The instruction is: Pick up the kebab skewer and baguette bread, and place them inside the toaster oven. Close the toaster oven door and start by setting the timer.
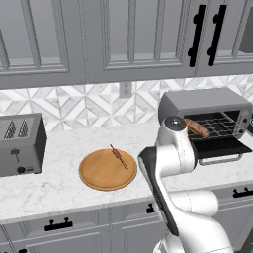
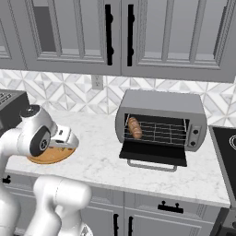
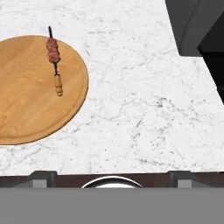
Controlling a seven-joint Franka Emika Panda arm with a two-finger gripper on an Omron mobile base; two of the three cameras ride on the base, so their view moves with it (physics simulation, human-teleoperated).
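Note:
The kebab skewer (image 3: 54, 59) lies on the round wooden board (image 3: 26, 109), meat chunks at its far end; the skewer (image 1: 117, 156) also shows on the board (image 1: 101, 173) in the left base view. The baguette bread (image 2: 134, 127) rests on the wire rack at the left inside the toaster oven (image 2: 161, 103); in the left base view the bread (image 1: 196, 127) sits just behind the arm. The toaster oven door (image 2: 154, 154) hangs open and flat. My gripper (image 3: 112, 176) is open and empty, hovering over bare counter just right of the board.
A grey slot toaster (image 1: 20, 143) stands at the counter's left end. A dark stovetop (image 2: 226, 147) borders the toaster oven on the right. Upper cabinets hang above. Marble counter (image 3: 144, 100) stretches between the board and the toaster oven's corner (image 3: 192, 22).

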